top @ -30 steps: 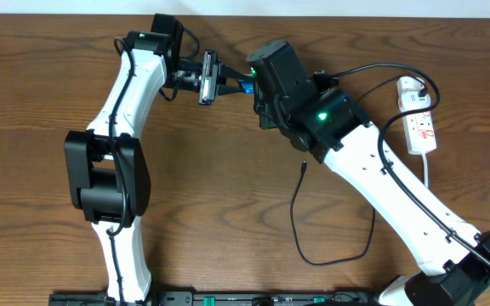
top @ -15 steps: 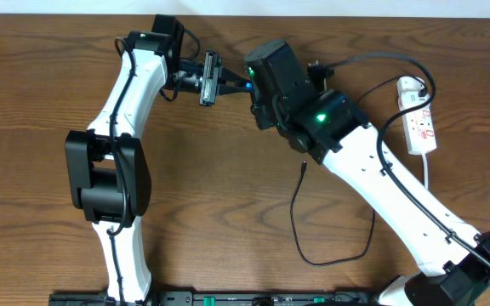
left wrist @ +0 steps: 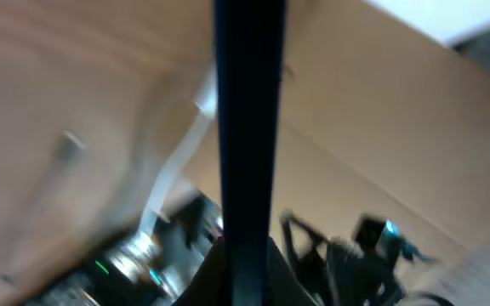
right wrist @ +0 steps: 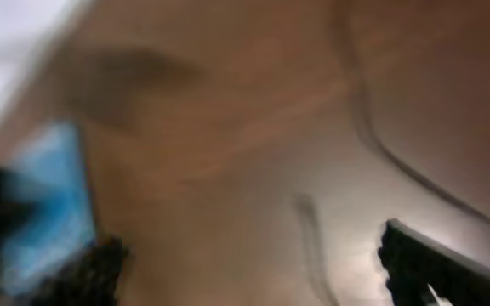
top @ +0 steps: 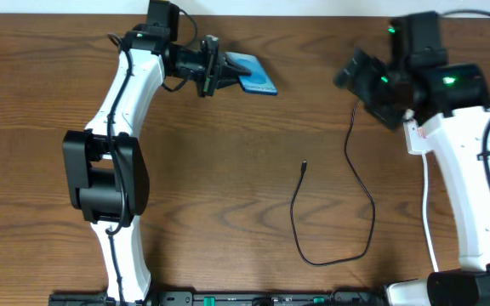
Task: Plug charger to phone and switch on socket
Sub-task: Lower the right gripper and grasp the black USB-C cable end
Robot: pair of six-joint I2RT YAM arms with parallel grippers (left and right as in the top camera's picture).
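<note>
My left gripper pinches the slim blue-screened phone at back centre, presumably to present its port, while my right gripper hangs spread and empty at far right, the thin black charger cable lying loose mid-table between them.

One phone, one charger, one socket, two arms.

Left arm: elbow folded, forearm reaching away from base, wrist turned sideways. Left gripper: fingers clamped on the phone, which projects beyond the fingertips. Right arm: extended, wrist bent inward. Right gripper: fingers spread wide apart.
</note>
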